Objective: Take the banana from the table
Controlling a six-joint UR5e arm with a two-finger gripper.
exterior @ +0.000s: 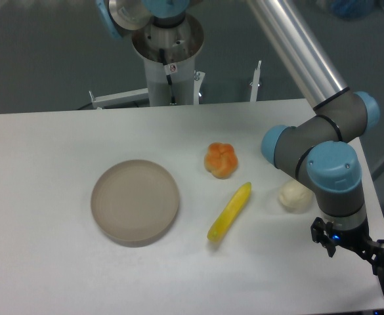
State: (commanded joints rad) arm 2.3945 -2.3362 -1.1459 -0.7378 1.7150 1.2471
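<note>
White and matte, the table (60, 151) fills most of what we see, its far edge running across the upper part of the view and its right edge slanting down toward the lower right corner. Next in size is the UR5e arm (297, 56), a silver tube coming down from the top to grey joints with blue caps over the table's right side; its wrist points downward near the lower right edge. On the left half of the table sits a round beige-grey dish (134, 202) with a low rim, and we see nothing lying in it. The banana (230, 212) lies flat on the bare table just right of the dish, apart from it, slanted with its greenish tip toward the upper right and its other end toward the lower left. Above the banana rests an orange lobed pumpkin-like fruit (221, 160), close to it but not touching. To the right of the banana's tip lies a cream-white round lump (295, 195), partly behind the arm's wrist. The gripper (353, 247) hangs low at the right edge, well apart from the banana; its fingers, dark and small, stand wide open.
</note>
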